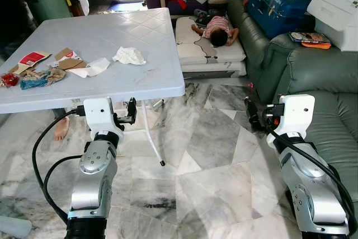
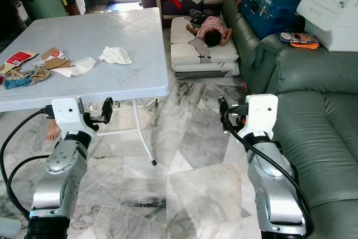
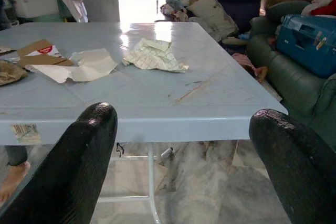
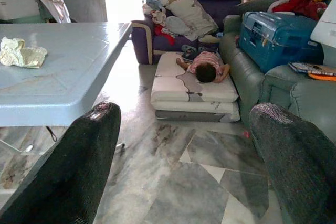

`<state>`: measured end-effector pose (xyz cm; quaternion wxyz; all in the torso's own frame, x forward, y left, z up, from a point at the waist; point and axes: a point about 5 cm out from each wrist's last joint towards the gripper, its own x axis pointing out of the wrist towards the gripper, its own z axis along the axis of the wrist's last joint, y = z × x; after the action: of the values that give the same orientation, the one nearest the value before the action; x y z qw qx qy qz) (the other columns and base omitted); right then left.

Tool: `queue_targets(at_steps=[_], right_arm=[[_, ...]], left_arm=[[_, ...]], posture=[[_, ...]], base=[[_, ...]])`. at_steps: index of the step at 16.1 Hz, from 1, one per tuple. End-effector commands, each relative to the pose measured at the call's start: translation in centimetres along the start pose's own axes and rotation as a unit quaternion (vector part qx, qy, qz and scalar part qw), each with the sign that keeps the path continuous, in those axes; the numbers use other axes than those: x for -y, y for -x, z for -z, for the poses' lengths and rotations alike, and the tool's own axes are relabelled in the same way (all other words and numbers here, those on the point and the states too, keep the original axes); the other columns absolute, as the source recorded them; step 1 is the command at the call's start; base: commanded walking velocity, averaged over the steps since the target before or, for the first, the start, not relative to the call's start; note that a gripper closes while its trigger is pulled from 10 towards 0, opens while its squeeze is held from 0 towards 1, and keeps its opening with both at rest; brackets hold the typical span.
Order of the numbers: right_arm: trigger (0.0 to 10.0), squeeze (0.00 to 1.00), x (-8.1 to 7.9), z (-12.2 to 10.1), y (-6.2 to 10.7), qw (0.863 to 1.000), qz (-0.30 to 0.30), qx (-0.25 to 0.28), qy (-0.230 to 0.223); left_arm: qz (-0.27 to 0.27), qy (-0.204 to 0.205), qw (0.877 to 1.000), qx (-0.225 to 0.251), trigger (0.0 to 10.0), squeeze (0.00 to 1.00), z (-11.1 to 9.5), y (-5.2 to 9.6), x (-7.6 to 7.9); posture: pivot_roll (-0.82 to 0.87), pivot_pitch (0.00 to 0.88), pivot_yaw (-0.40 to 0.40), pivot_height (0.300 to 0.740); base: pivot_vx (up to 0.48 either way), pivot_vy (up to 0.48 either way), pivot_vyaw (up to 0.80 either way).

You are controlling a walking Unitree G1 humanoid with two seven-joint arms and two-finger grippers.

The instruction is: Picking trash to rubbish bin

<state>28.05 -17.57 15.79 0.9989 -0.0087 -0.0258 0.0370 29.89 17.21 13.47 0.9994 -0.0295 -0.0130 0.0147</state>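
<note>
My left gripper (image 3: 178, 166) waits just off the surface (image 1: 151, 76) edge, higher than the top, fingers spread and empty; my right gripper (image 4: 184, 161) likewise over the floor. Crumpled paper (image 1: 129, 55) lies mid-surface. Reaching down carelessly, I could strike the edge or sweep scraps (image 1: 39, 71) off.

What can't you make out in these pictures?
- Scraps at the table's far left: cut by the left eye view's edge.
- Sticker on the table rim, left wrist view: print too small to read.
- Person's foot under the table: the tabletop hides the rest.
</note>
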Motion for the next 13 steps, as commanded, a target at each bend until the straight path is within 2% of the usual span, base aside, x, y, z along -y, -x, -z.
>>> queue_targets(at_steps=[1,8,13], right_arm=[[10.0,0.0,-0.21,-0.23,0.09,1.0,-0.005,0.005,-0.004],[10.0,0.0,-0.32,0.02,0.6,1.0,-0.007,0.0,-0.002],[10.0,0.0,-0.05,-0.28,0.49,1.0,-0.008,0.004,0.001]], left_arm=[[-0.006,-0.004,1.0,0.001,10.0,0.0,-0.07,0.16,-0.19],[-0.014,-0.006,1.0,0.003,10.0,0.0,-0.09,0.69,-0.55],[-0.013,-0.008,1.0,0.004,10.0,0.0,-0.49,0.37,-0.8]], posture=[[-0.05,0.016,-0.002,0.74],[-0.04,0.039,-0.008,0.74],[-0.04,0.051,-0.002,0.74]], base=[[0.0,0.0,0.0],[0.0,0.0,0.0],[0.0,0.0,0.0]])
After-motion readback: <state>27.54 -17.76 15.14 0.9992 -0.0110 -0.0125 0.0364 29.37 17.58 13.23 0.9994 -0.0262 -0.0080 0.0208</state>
